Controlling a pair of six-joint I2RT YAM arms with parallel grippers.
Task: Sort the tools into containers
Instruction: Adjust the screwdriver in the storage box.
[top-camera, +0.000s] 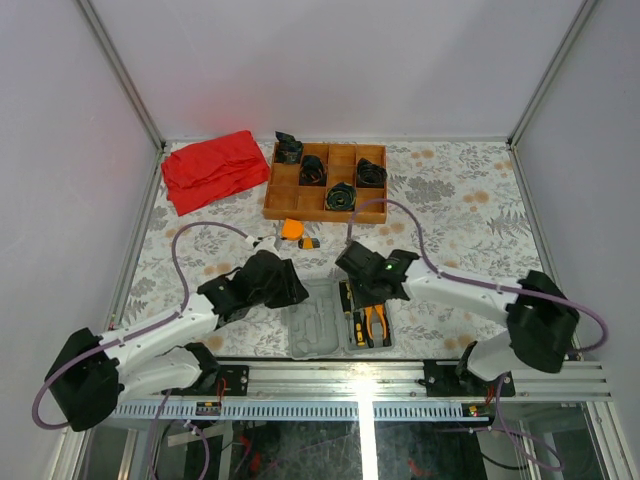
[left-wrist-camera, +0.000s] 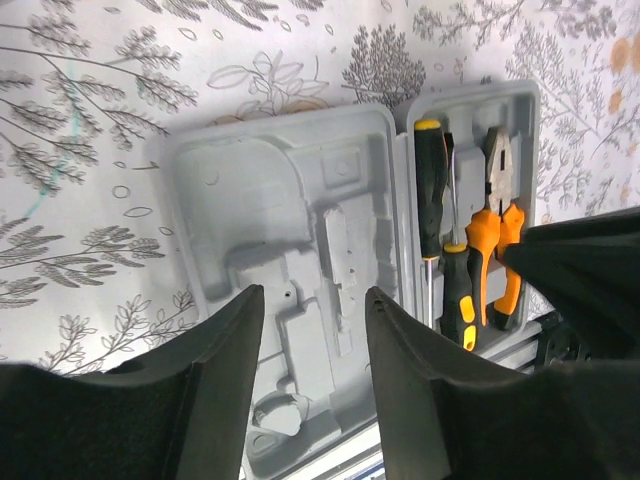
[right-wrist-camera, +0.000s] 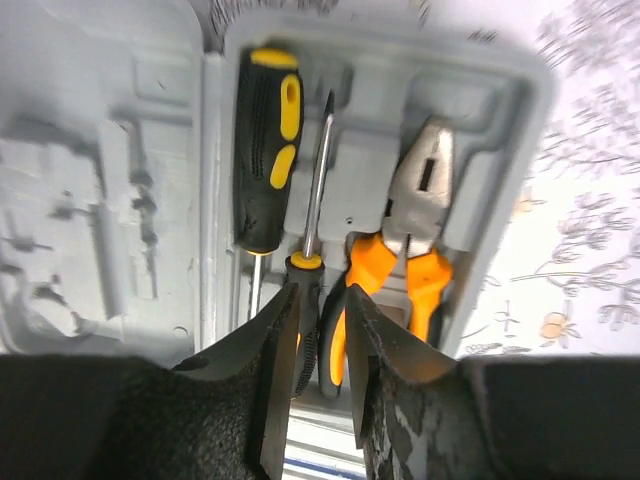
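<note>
Showing tape measure (top-camera: 292, 229) top-only | wrists: case (left-wrist-camera: 290, 230), pliers (right-wrist-camera: 420, 270), 2 screwdrivers (right-wrist-camera: 265, 150)

Over the open grey plastic case (left-wrist-camera: 280, 200) we hold our black left gripper (left-wrist-camera: 315, 300) spread, our black right gripper (right-wrist-camera: 320, 295) narrowly parted.

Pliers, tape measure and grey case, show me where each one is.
pliers (right-wrist-camera: 428, 200): right wrist view, on the metal head.
tape measure (top-camera: 292, 229): top view, on its orange body.
grey case (left-wrist-camera: 260, 200): left wrist view, on the bare moulded half.
</note>
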